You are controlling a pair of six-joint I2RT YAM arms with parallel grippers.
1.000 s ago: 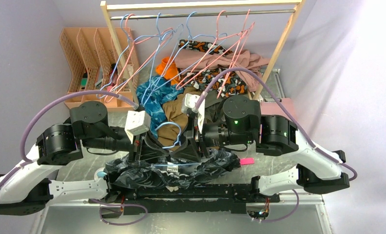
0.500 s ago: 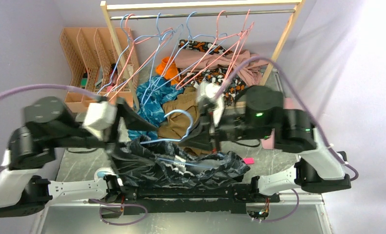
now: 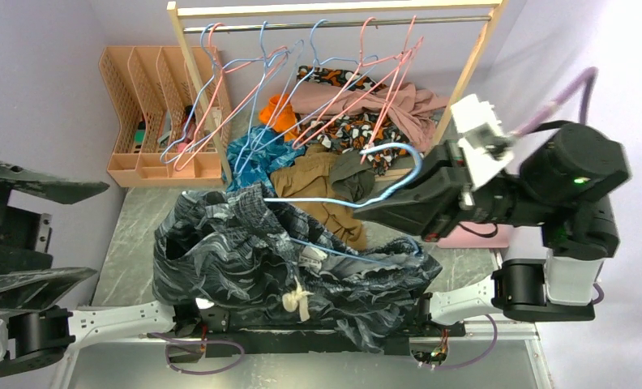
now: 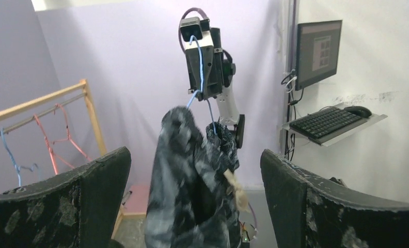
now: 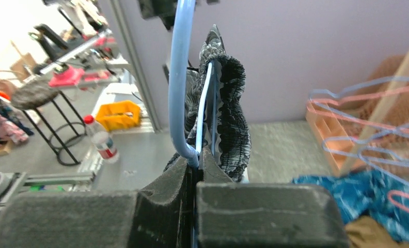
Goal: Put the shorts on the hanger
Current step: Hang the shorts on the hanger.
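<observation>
Dark navy fabric with a pale grey leaf print fills the middle of the top view: the shorts (image 3: 245, 251) hang bunched from a light-blue wire hanger (image 3: 326, 200), their white drawstring (image 3: 300, 298) dangling at the front, above the grey counter (image 3: 131, 235). The right tool (image 3: 365, 208) reaches in from the right, clamped shut on the hanger at the neck below its hook. The left tool (image 3: 99, 231) sits at the far left edge, its 2 fingers spread wide and holding nothing, well apart from the shorts. Behind, a wooden rack (image 3: 334, 10) carries pink and blue spare hangers (image 3: 220, 89) over a heap of clothes (image 3: 342, 113), with a peach file organiser (image 3: 139, 97) to its left

From the left wrist, the 2 wide-open fingers frame the shorts hanging in the air from the hanger below the right tool; a monitor (image 4: 318, 51) and keyboard (image 4: 326, 121) stand to the right

From the right wrist, the closed fingers pinch the blue wire, and the gathered waistband is looped over it
</observation>
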